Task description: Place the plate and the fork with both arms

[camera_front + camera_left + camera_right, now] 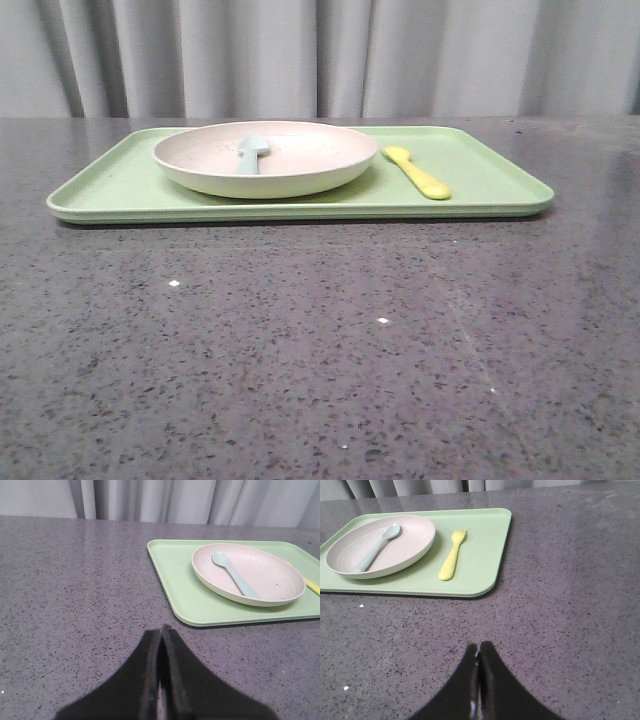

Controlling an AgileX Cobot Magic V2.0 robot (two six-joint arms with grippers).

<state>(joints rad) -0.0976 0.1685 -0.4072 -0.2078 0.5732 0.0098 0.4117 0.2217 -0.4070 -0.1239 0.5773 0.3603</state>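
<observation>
The plate (300, 165) is a pale pinkish-cream round dish on the left half of a light-green tray (480, 180); it also shows in the left wrist view (270, 577) and the right wrist view (402, 547). The yellow fork (418, 172) lies on the tray just right of the plate, also seen in the right wrist view (452, 555). My left gripper (161, 630) is shut and empty over bare table, well short of the tray. My right gripper (479, 646) is shut and empty, also short of the tray. Neither arm shows in the front view.
A pale blue utensil (251, 153) lies inside the plate, seen too in the left wrist view (235, 574) and the right wrist view (375, 549). The grey speckled table (320, 360) stretches in front of the tray. Grey curtains hang behind.
</observation>
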